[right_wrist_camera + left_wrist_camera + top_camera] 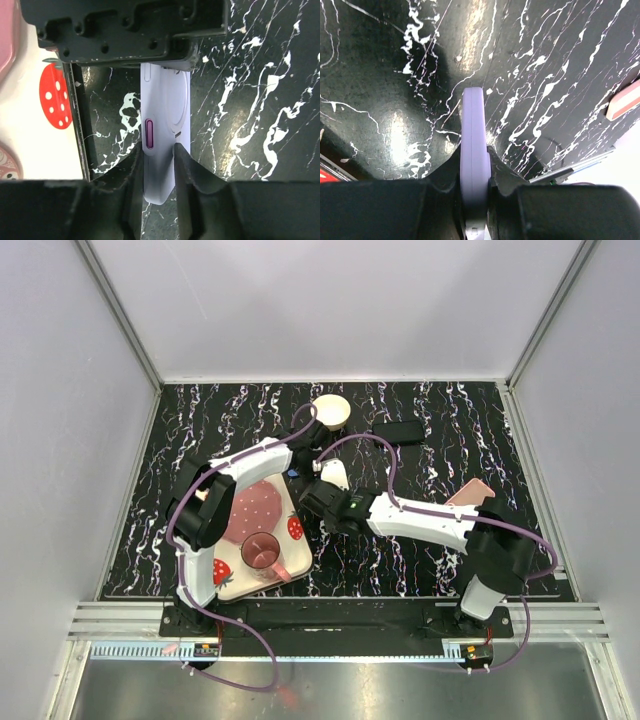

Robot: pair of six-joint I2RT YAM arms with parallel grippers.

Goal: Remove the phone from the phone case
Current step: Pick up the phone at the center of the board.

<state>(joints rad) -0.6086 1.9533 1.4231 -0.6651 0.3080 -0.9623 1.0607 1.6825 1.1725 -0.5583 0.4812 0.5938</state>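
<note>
The lavender phone case (165, 100) stands on its edge above the black marbled table, a purple side button (149, 134) on its narrow side. My right gripper (157, 150) is shut on its near end, both fingers pressed against it. My left gripper (474, 155) is shut on the other end of the phone case (473, 125). In the top view the pale case (335, 475) sits between the left gripper (316, 462) and the right gripper (328, 492). I cannot make out the phone apart from the case.
A strawberry-patterned plate (292, 562) carrying a pink cup (262, 552) lies just left of the grippers; its edge (30, 140) is close to the right fingers. A cream bowl (330, 410) and a black object (398, 430) sit farther back. A pink item (470, 492) lies right.
</note>
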